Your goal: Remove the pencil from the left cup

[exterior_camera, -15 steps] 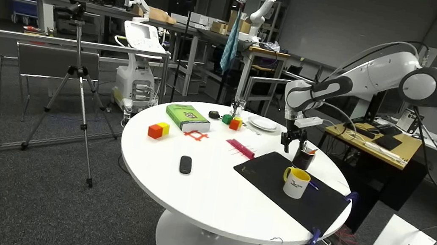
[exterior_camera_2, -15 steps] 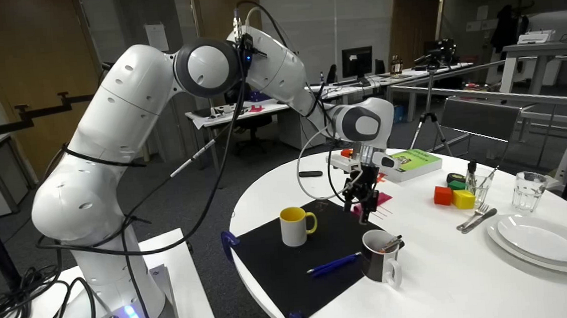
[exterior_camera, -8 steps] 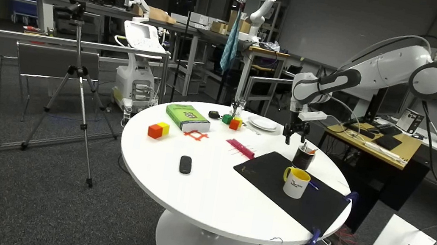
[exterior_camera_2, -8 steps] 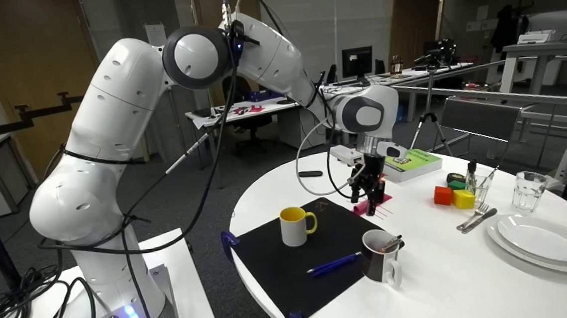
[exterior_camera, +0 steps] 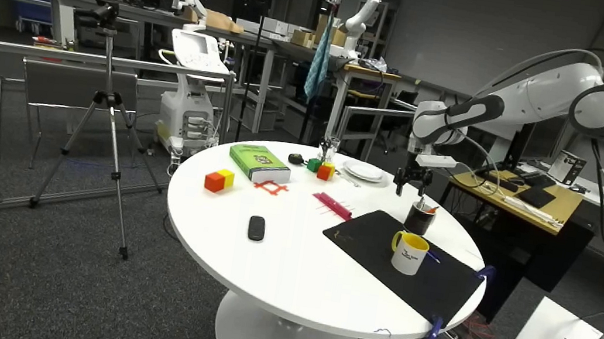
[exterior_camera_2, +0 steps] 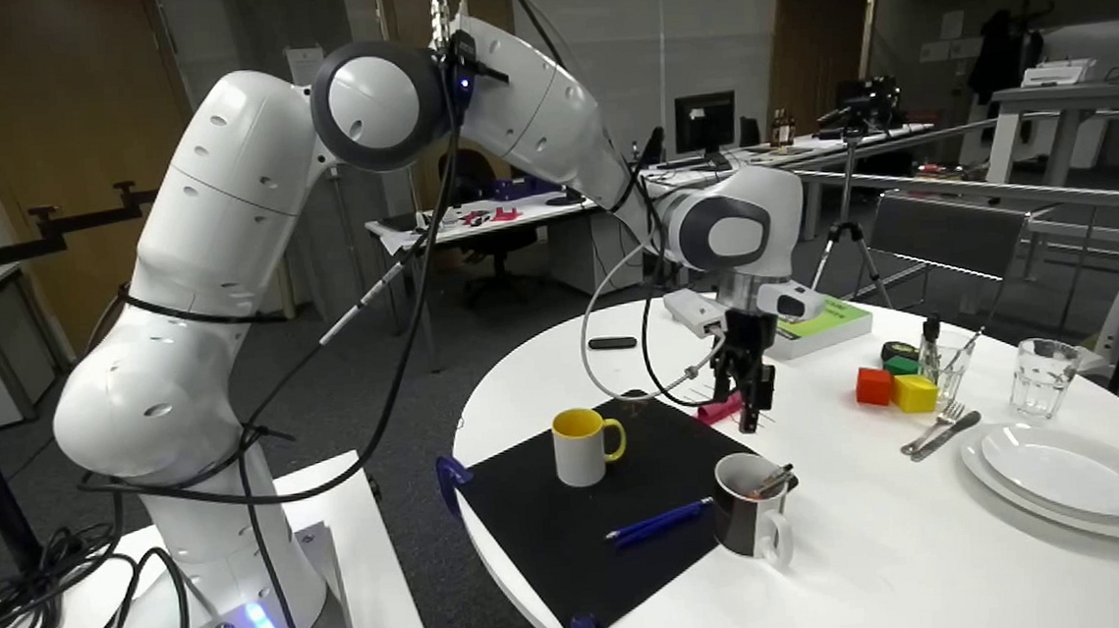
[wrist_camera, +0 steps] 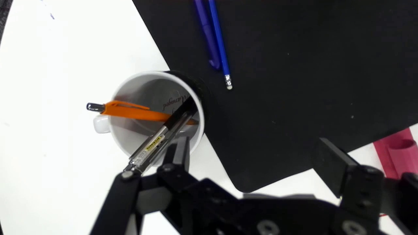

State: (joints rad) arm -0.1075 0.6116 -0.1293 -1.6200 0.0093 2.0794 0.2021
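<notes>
The dark cup, white inside with a white handle, stands at the mat's edge; it shows also in an exterior view and in the wrist view. It holds an orange pen with a clip, and silver-and-black pens or pencils leaning together. Which one is the pencil I cannot tell. My gripper is open and empty, pointing down. It hangs above the table beside the cup in both exterior views. In the wrist view one finger overlaps the cup's rim; it appears above it.
A white mug with yellow inside stands on the black mat. A blue pencil and a purple-blue pen lie there. A pink holder, plates, coloured blocks and a green book are on the table.
My gripper has risen, turned more upright, and shifted rightward in one exterior view. The cups and pens have not moved.
</notes>
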